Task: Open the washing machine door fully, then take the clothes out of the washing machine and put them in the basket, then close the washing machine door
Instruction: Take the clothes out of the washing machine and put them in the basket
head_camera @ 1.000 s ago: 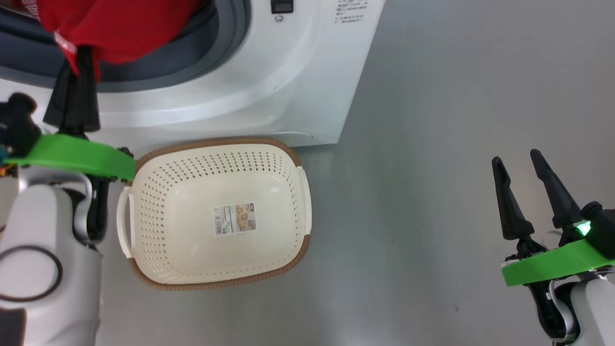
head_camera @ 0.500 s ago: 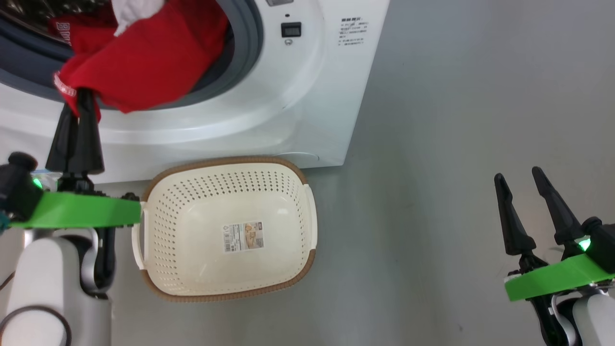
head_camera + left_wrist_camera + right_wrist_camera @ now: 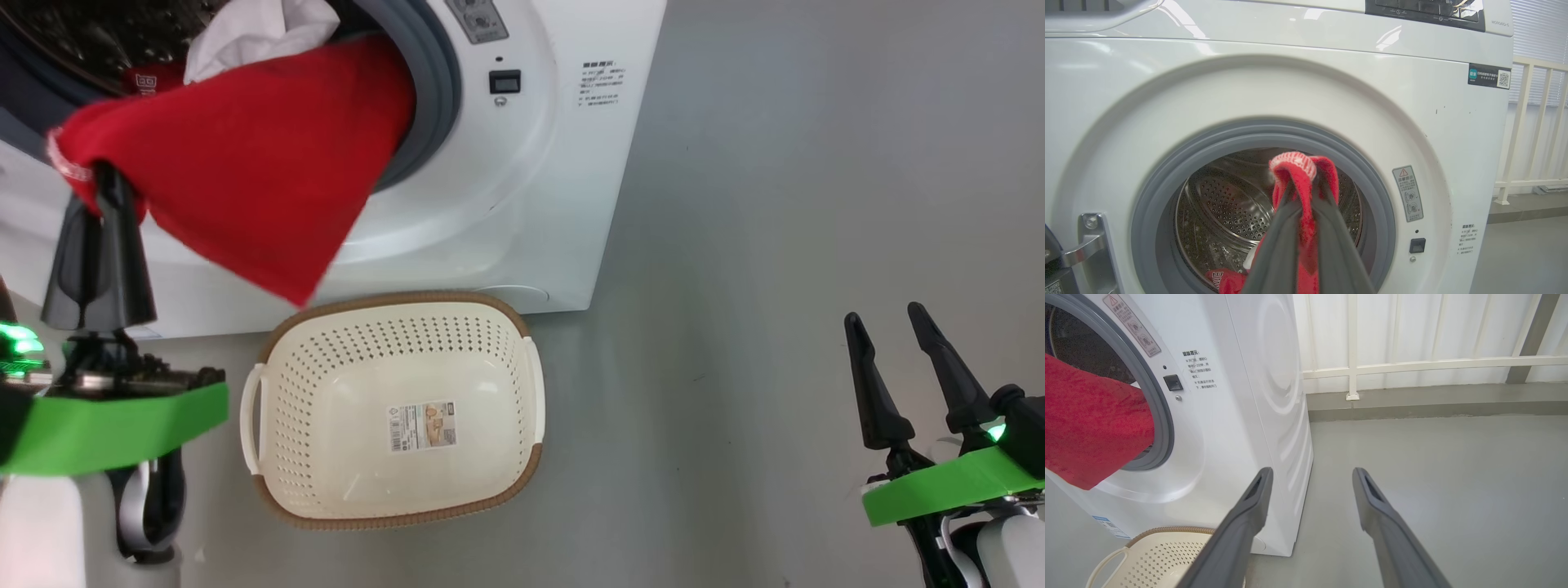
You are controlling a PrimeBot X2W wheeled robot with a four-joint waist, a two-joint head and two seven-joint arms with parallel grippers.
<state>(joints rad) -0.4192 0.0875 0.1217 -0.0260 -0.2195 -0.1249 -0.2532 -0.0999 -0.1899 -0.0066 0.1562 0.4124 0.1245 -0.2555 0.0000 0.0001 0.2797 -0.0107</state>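
The white washing machine (image 3: 522,163) stands with its round opening uncovered; only the edge of its open door is in view, at the far left. Red clothes (image 3: 245,180) with a white part (image 3: 253,33) trail out of the drum over the grey rubber ring (image 3: 433,90). My left gripper (image 3: 104,175) is shut on the garment's banded edge; in the left wrist view the red fabric (image 3: 1294,167) is pinched between my left gripper's (image 3: 1306,183) fingers, in front of the steel drum (image 3: 1224,204). The cream basket (image 3: 392,408) sits on the floor below the opening, with just its sticker inside. My right gripper (image 3: 885,314) hangs open at the lower right.
Grey floor (image 3: 775,245) stretches to the right of the washer. In the right wrist view a white railing (image 3: 1412,363) and wall stand behind the machine (image 3: 1249,396). A metal hinge bracket (image 3: 1086,241) is fixed left of the opening.
The head camera has tilted, shifting the scene down. My left gripper has drawn the red garment farther out of the drum, so more fabric hangs over the washer front. The right arm stayed put.
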